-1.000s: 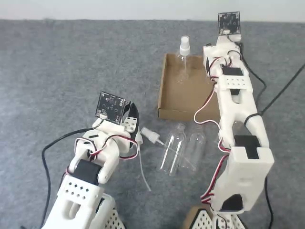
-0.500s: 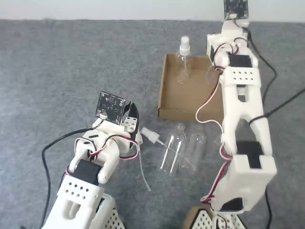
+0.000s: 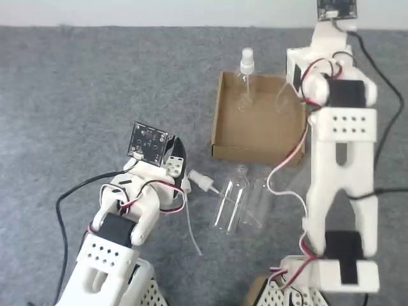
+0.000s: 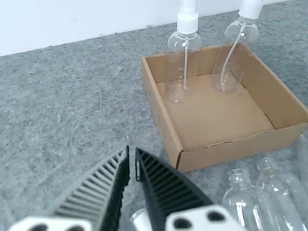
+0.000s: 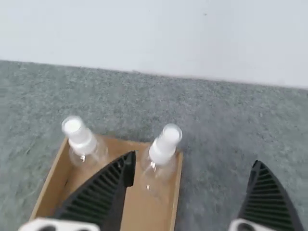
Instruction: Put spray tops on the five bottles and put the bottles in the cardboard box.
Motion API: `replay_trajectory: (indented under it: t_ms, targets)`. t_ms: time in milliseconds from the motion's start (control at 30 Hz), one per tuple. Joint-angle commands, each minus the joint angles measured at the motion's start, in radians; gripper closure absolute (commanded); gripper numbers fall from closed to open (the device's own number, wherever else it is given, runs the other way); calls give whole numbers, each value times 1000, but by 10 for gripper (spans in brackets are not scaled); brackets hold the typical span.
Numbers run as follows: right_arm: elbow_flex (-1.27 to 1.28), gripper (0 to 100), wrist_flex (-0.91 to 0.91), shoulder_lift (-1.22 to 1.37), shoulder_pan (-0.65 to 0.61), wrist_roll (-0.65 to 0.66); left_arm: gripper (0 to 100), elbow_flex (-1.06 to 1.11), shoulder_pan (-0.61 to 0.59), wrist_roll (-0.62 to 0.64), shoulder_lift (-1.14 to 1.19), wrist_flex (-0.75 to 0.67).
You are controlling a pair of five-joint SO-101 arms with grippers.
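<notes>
Grey fuzzy tabletop [image 3: 95, 83] with the cardboard box [image 3: 248, 152] in the middle, and one capped bottle [image 4: 185, 53] plus a second capped bottle [image 4: 238, 53] standing along its far wall. Over that second one the right hand [image 5: 192, 163] hangs with jaws spread wide, gripping nothing, so I'd call that bottle delivered. Meanwhile the left hand [image 4: 132, 154] is pinched nearly closed on nothing, just beside a loose spray top [image 3: 199, 180]. Two bare bottles [image 3: 231, 197] lie right in front of the box. My advice: lift straight up so nothing gets clipped, then grab a bare bottle mid-body and hold its neck steady for the tube.
</notes>
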Motion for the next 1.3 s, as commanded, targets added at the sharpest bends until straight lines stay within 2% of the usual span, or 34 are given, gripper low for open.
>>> replay_trajectory:
  t_ms: [0, 267, 367, 500, 633, 800, 967, 1267]
  targets:
    - [-66, 684, 154, -124, -1, 17, 988, -4, -8, -6, -18, -31]
    - [-63, 683, 542, -223, 1, 12, 988, -4, -8, -6, -18, -31]
    - [23, 683, 575, -234, -1, 0, 988, -4, -8, -6, -18, -31]
    - [269, 684, 423, -237, 35, -97, 988, -4, -8, -6, -18, -31]
    - [543, 684, 188, -237, 101, -117, 988, -4, -8, -6, -18, -31]
    - [778, 684, -19, -226, 128, -216, 988, -4, -8, -6, -18, -31]
    - [891, 684, -107, -226, 97, -262, 988, -4, -8, -6, -18, -31]
    - [1037, 684, -254, -225, 99, -264, 988, -4, -8, -6, -18, -31]
